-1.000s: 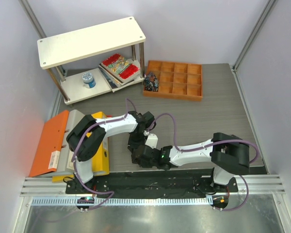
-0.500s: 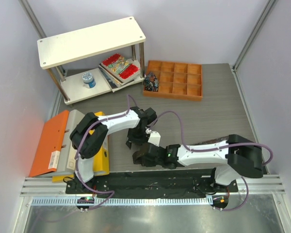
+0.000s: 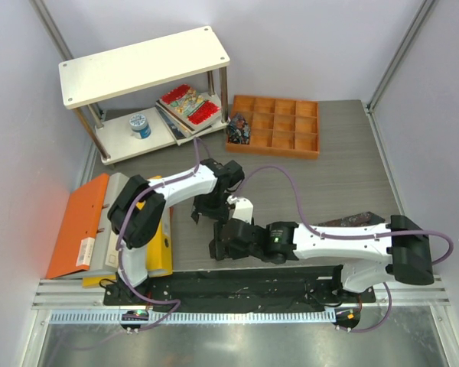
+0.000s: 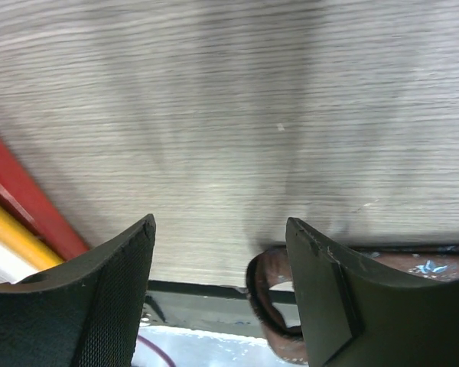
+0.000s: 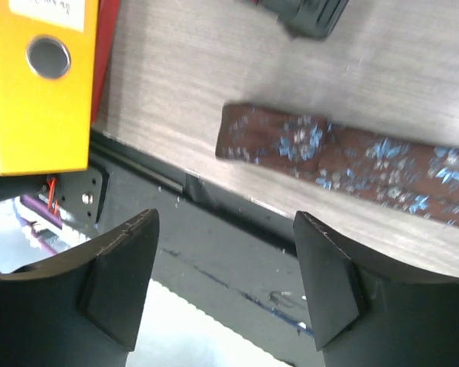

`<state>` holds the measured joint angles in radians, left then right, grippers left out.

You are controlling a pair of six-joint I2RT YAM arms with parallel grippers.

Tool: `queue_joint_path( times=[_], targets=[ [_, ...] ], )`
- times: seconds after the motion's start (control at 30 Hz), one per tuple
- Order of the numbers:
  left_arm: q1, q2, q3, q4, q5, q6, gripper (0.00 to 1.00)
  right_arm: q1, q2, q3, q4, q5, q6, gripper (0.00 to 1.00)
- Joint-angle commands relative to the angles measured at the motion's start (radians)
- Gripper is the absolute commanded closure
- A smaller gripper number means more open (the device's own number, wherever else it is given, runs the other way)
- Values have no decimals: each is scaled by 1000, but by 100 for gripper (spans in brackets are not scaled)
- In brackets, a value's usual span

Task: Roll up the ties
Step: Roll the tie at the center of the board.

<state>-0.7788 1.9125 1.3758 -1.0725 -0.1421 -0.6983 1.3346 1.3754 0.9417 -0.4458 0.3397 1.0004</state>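
Now left end effector (image 4: 219,246) is released and has backed off the brown patterned tie (image 5: 352,157). Right end effector (image 5: 226,229), also released, has risen over its end. Tie lies flat by the table (image 4: 229,92) front edge; rolling judged hardly started.

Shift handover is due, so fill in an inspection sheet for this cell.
Surface: grey wood-grain table, no damage seen.
Job's things: one brown patterned tie, mostly flat, one end curled.
Clutter: orange compartment tray; white shelf with books and blue-white container; binders.
Grippers: left gripper open; right gripper open; neither holds the tie.
Cables: purple cables along both arms.
Surroundings: pale walls; metal rail at near edge.
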Motion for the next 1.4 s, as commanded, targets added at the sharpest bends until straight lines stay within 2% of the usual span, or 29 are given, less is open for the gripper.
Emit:
queue_joint_path(
  times=[0.0,0.37,0.57,0.77,0.97,1.0,1.07,1.1,1.23,1.37],
  targets=[
    [12,-105,-13,-37,-66,-3,30,-20,54,116,-99,70,-72,21],
    [61,-239,-155,9,-96,-9,29,-52,339,337,-209,67,-187,22],
    [76,-260,-205,23,-102,0,30,-52,405,373,-221,50,-184,25],
    [90,-297,-241,40,-106,3,30,-52,445,371,-214,39,-171,33],
    [93,-331,-261,46,-97,0,30,-54,455,362,-185,28,-154,57],
    [93,-337,-262,46,-97,-3,31,-54,453,361,-183,30,-149,65],
    [93,-354,-270,46,-93,-6,31,-60,438,353,-177,32,-143,72],
    [93,-363,-271,45,-91,-7,31,-61,435,350,-174,32,-140,79],
    [93,-417,-284,46,-85,-29,31,-84,381,309,-136,16,-123,89],
    [93,-490,-299,45,-90,-55,32,-124,257,153,-4,-19,-56,99]
  ],
)
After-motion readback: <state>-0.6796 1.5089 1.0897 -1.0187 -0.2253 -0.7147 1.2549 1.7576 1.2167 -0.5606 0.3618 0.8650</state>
